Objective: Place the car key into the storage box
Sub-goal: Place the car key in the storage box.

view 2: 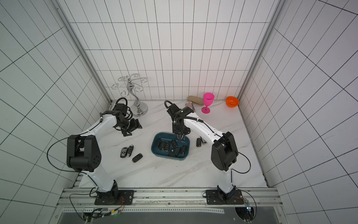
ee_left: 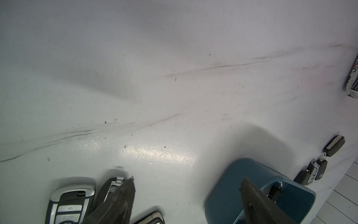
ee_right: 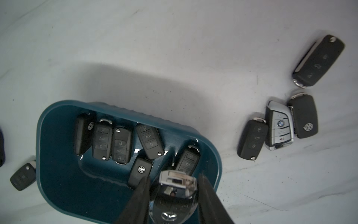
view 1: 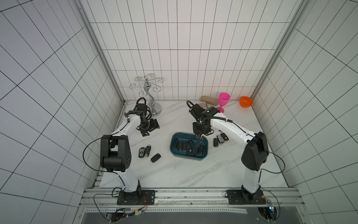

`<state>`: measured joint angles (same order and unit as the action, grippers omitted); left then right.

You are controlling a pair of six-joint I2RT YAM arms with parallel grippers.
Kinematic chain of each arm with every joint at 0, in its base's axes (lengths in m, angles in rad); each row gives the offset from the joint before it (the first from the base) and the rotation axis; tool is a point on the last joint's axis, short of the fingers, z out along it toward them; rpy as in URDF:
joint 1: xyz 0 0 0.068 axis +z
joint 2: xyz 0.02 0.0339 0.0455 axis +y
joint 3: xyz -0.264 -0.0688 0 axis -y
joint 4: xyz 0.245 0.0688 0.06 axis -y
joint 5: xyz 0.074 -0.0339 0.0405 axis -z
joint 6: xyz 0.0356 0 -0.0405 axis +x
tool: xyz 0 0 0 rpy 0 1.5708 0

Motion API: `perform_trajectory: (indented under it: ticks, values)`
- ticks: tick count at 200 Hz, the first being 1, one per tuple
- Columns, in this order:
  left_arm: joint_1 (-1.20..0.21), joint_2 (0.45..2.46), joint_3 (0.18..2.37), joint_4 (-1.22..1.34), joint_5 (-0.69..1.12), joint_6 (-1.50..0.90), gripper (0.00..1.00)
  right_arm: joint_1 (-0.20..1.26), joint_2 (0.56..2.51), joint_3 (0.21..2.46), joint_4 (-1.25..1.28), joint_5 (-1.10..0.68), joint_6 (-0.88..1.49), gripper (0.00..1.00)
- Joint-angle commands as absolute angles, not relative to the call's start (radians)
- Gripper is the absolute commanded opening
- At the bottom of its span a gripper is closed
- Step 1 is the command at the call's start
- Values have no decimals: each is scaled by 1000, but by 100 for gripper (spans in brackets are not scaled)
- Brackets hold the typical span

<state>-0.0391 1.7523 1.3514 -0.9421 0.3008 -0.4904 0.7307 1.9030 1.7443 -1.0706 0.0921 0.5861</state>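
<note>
A car key (ee_right: 174, 203) with a shiny silver end is sitting closest to the right wrist camera. The right pincer (ee_right: 173, 177) is gripping it from both sides, with its dark fingers (ee_right: 139, 199) pressing on the key body. In a top view this pincer is pointing down over the far edge of the storage box (view 1: 172, 147), so the key is hanging above the box and not lying in it. Several black keys (ee_right: 122, 145) are lying on the box floor. Four more keys (ee_right: 280, 124) are resting on the table (ee_right: 174, 48) beside the box, and three keys (view 1: 148, 152) are lying near the left arm. The left pincer (ee_left: 187, 182) is standing wide open above the table and holding nothing.
</note>
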Motion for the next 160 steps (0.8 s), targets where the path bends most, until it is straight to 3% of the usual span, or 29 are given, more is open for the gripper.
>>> perform_trajectory:
  ticks: [1,73,128,151,160]
  values:
    - [-34,1768,1344,-926,294,-495,83,786,1922,1715,-1017,80,547,0]
    - [-34,1767,1343,-928,285,-494,83,825,2046,1675,-869,-71,493,0]
    - [-34,1766,1338,-933,262,-491,85,837,2073,1629,-790,-86,460,1]
    - [-35,1766,1334,-931,267,-486,94,837,2071,1634,-790,-106,444,9]
    - [-34,1766,1333,-931,266,-485,97,836,2075,1640,-795,-116,436,24]
